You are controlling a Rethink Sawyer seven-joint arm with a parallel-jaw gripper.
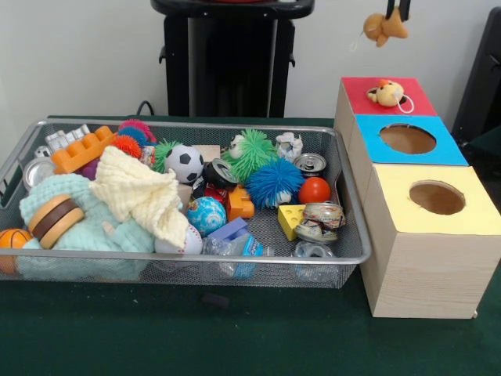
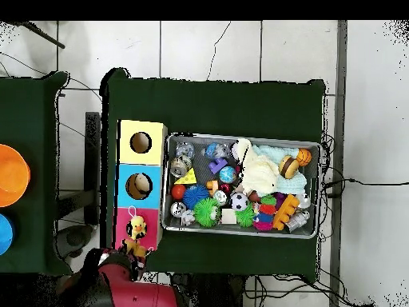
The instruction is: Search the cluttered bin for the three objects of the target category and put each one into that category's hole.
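Note:
My gripper (image 1: 397, 11) hangs at the top right, above and behind the red-topped box (image 1: 357, 92). It is shut on a small tan-orange plush toy (image 1: 383, 28) that dangles below it. A second plush toy (image 1: 387, 93), yellow with an orange tuft, sits over the red box's hole. The overhead view shows that plush toy (image 2: 137, 227) on the red box (image 2: 125, 237), with the held plush toy (image 2: 130, 249) just beyond the box's edge. The wire bin (image 1: 196, 258) is full of mixed toys.
The blue box's hole (image 1: 407, 139) and the yellow box's hole (image 1: 436, 197) are unobstructed. The bin holds a soccer ball (image 1: 185, 163), spiky balls (image 1: 274, 182), a red ball (image 1: 314, 189), cans (image 1: 311, 163), cloths (image 1: 141, 196) and an orange brick (image 1: 82, 149). An orange bowl (image 2: 8, 174) sits on a side table.

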